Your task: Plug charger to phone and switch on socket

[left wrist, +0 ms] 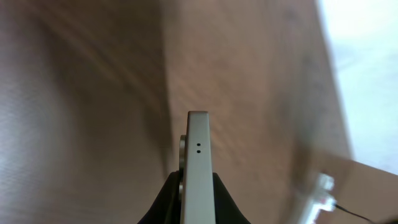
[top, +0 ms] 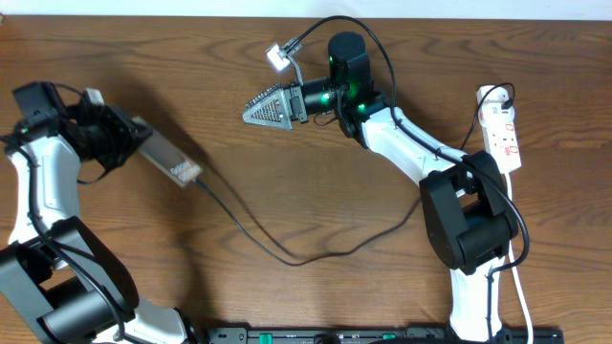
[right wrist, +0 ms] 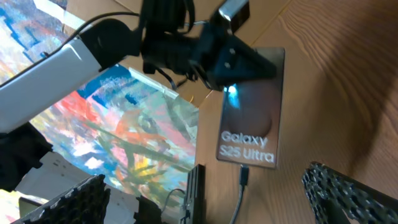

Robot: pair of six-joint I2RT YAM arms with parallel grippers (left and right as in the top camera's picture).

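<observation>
Phone (top: 170, 162) sits at the left of the surface (top: 335, 182), tilted, its upper end held by the left pincer (top: 129, 139). In the left wrist view the phone is edge-on, pinched between the 2 dark fingers (left wrist: 163, 200). I cannot tell whether its lower end rests on the wood. The right wrist view shows the screen text "Galaxy S25 Ultra".

Charger (top: 258, 239) is a thin black cable. It runs from the phone's lower end, sags toward the front of the surface, then heads right and back under the right arm toward the socket. Its plug tip (right wrist: 244, 175) meets the phone's bottom edge and looks seated, though full insertion is too small to confirm. My read is that step 1 of 2 is likely done.

Socket (top: 504, 129) lies at the far right edge as a white strip with red markings, a black plug in its top end. The switch position is too small to read and nothing is touching it. I judge step 2 is left to do.

Right pincer (top: 258, 110) hovers mid-surface, pointed toward the phone, well apart from the socket. In its wrist view the fingers (right wrist: 348, 193) are spread wide and empty.
</observation>
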